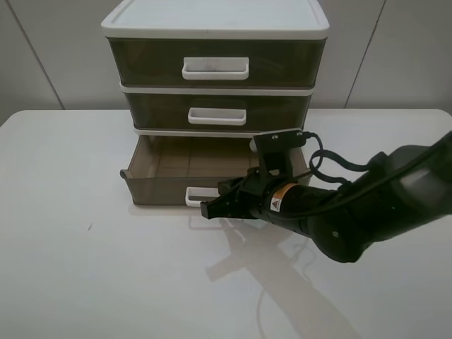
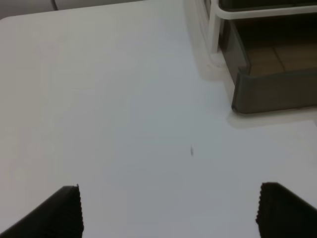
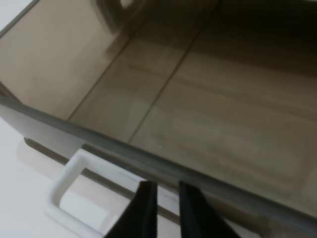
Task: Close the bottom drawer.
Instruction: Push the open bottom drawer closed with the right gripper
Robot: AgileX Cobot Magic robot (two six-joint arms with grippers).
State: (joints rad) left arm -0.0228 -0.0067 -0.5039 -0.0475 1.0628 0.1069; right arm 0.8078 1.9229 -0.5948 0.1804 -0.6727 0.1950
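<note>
Nearest sits the right gripper (image 1: pixel 207 210), claw pinched to a narrow slit and holding nothing, tips at the white handle (image 1: pixel 192 196) of the bottom drawer (image 1: pixel 159 189), which juts open from the unit (image 1: pixel 212 21) midway along the far edge of the table (image 1: pixel 70 247). The left gripper (image 2: pixel 171 213) gapes wide over bare tabletop. Empty thin plastic, the drawer probably weighs little and slides freely; a square push at the handle's middle looks best.

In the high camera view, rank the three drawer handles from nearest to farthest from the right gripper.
1. Bottom drawer handle, lowest, just beside the right gripper.
2. Middle drawer handle, further back and higher.
3. Top drawer handle, highest of the three.
</note>
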